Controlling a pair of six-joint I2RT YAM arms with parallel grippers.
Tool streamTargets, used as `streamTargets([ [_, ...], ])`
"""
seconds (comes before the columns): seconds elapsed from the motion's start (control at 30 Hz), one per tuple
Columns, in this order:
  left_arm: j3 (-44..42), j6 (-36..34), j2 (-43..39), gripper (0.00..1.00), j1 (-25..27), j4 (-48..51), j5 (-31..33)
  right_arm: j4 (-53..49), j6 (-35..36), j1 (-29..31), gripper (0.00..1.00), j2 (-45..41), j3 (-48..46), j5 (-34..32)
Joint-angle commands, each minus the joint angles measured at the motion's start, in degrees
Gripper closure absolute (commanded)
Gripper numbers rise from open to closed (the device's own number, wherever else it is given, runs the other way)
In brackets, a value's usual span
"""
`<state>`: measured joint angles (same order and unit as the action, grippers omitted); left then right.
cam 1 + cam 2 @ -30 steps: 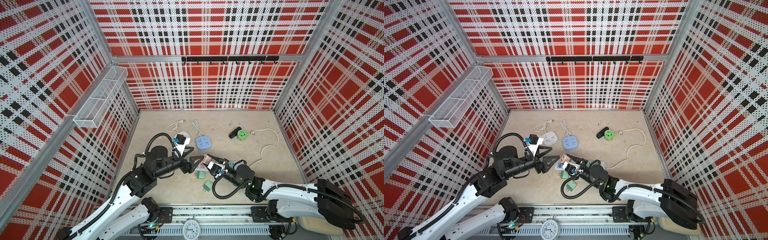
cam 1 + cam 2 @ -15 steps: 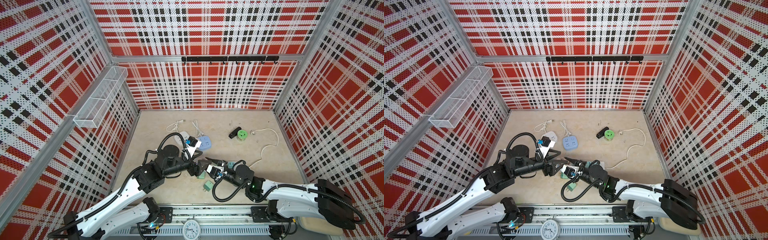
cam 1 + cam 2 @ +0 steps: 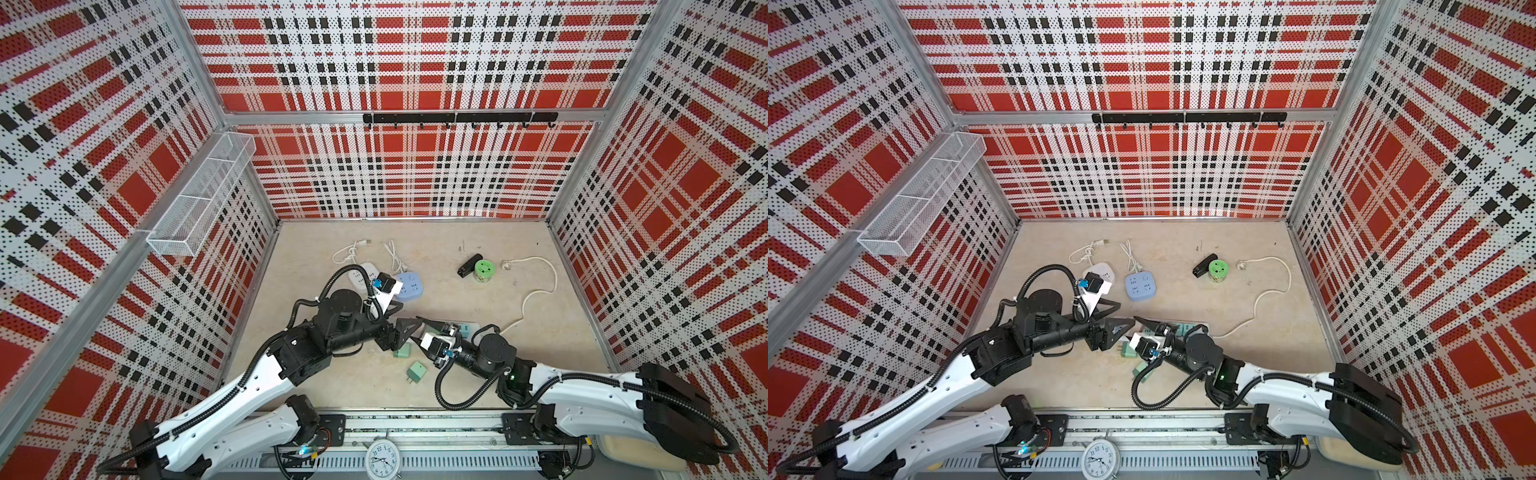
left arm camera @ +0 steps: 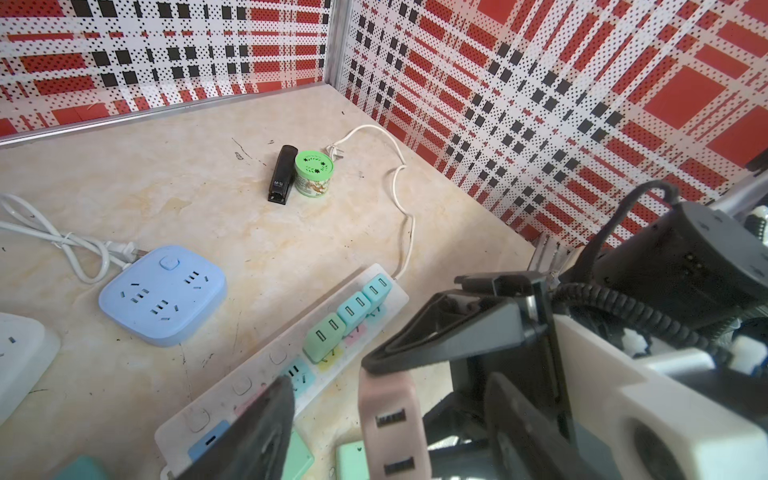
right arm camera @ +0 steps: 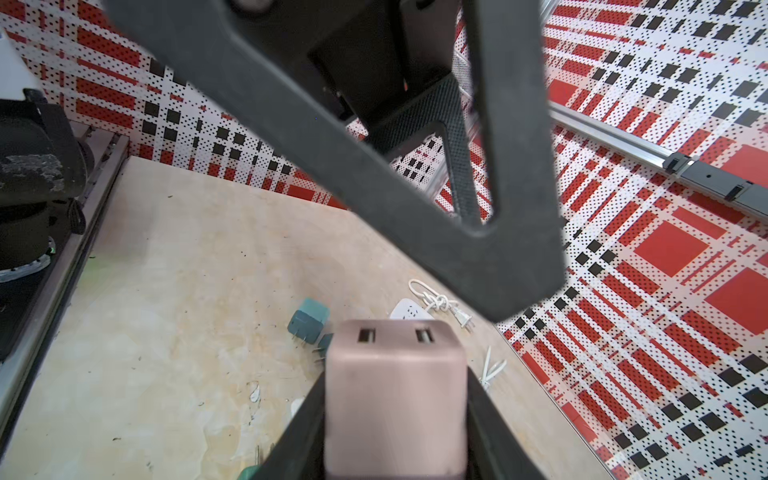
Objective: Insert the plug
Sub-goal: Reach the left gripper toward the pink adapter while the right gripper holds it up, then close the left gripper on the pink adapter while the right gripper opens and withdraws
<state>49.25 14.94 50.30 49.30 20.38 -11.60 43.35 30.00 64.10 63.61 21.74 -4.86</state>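
My right gripper (image 5: 395, 419) is shut on the plug (image 5: 395, 386), a pink cube with two USB slots, held above the table. In the left wrist view the plug (image 4: 392, 419) hangs between the spread fingers of my open left gripper (image 4: 390, 390), and neither finger (image 4: 253, 432) touches it. In both top views the left gripper (image 3: 409, 319) (image 3: 1121, 315) meets the right gripper (image 3: 422, 332) (image 3: 1138, 332) near the table's front middle. Just behind lies the white power strip (image 4: 257, 374) (image 3: 471, 325), with three green plugs (image 4: 351, 309) seated in it and free sockets toward its near end.
Loose green plugs (image 3: 402, 353) (image 3: 417, 372) lie under the grippers. A blue socket block (image 3: 408, 286) and a white one (image 3: 360, 274) sit behind the left arm. A green tin (image 3: 485, 270), a black stapler (image 3: 469, 266) and the strip's white cable (image 3: 540, 286) lie at the back right.
My left arm has swung right and forward, bringing its open jaws around the plug, and they have narrowed slightly. The right gripper has moved a little to the right and toward the front with the plug.
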Motion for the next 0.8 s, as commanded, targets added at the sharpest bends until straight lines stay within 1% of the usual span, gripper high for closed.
streamTargets([
  [0.0,1.0,0.4,-0.1,0.26,0.4,1.1,0.1,5.3,0.0,0.0,1.0,-1.8,-0.4,-1.9],
  [0.07,0.8,0.3,-0.1,0.26,0.4,1.2,-0.4,5.1,0.0,0.0,1.0,-2.3,-0.2,-2.5],
  [0.2,0.7,0.3,0.4,0.26,0.4,1.1,-0.6,4.9,-0.4,0.0,1.0,-2.7,-0.6,-1.4],
  [0.3,1.1,0.2,1.5,0.26,0.5,1.1,-1.6,4.7,-0.8,0.0,1.0,-2.8,-0.4,-0.6],
  [0.53,1.9,-0.4,4.4,0.28,1.1,1.0,-1.8,4.4,-1.7,0.1,1.0,-3.1,-0.1,0.3],
  [0.73,2.8,-0.7,7.0,0.42,1.2,-0.3,-3.6,5.4,-2.1,0.0,1.0,-2.1,-0.4,0.3],
  [0.77,3.0,-1.0,7.5,0.47,1.2,-0.3,-3.7,5.2,-2.1,0.0,1.0,-2.0,-0.4,0.5],
])
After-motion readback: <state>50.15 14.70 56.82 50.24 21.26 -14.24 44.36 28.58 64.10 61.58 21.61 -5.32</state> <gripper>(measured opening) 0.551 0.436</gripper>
